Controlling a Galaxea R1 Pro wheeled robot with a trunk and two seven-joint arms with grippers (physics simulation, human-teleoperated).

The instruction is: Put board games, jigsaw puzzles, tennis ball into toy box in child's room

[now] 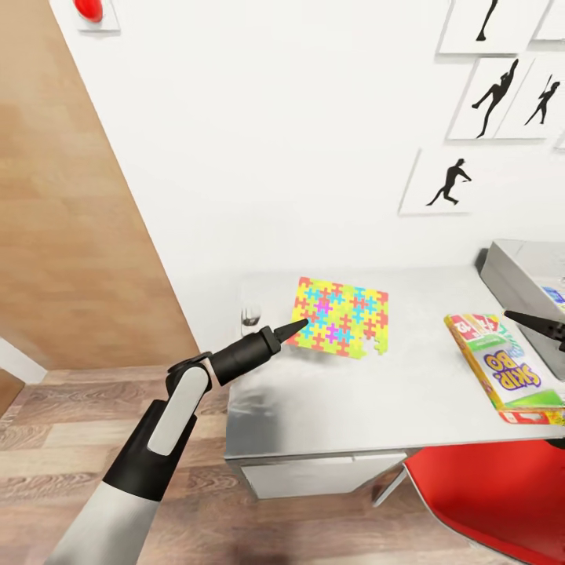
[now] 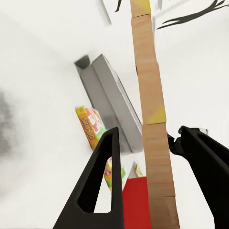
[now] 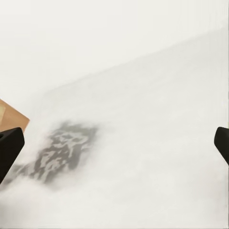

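My left end effector [image 1: 298,325] pinches the jigsaw puzzle [image 1: 343,316] by its edge, lifted off the tabletop [image 1: 337,408]. My right end effector [image 3: 114,143] is spread; the SKIP-BO box [image 1: 506,367] lies near the tabletop's front edge.

one jigsaw puzzle [image 1: 341,315], one board game [image 1: 506,365], one toy box [image 1: 524,278], several silhouette pictures [image 1: 449,183]

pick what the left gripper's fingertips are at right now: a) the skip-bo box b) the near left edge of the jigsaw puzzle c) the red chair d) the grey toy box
b: in the head view the left gripper has its tips at the near left edge of the jigsaw puzzle, which looks slightly raised off the table, while the SKIP-BO box and the toy box lie far off to the right.
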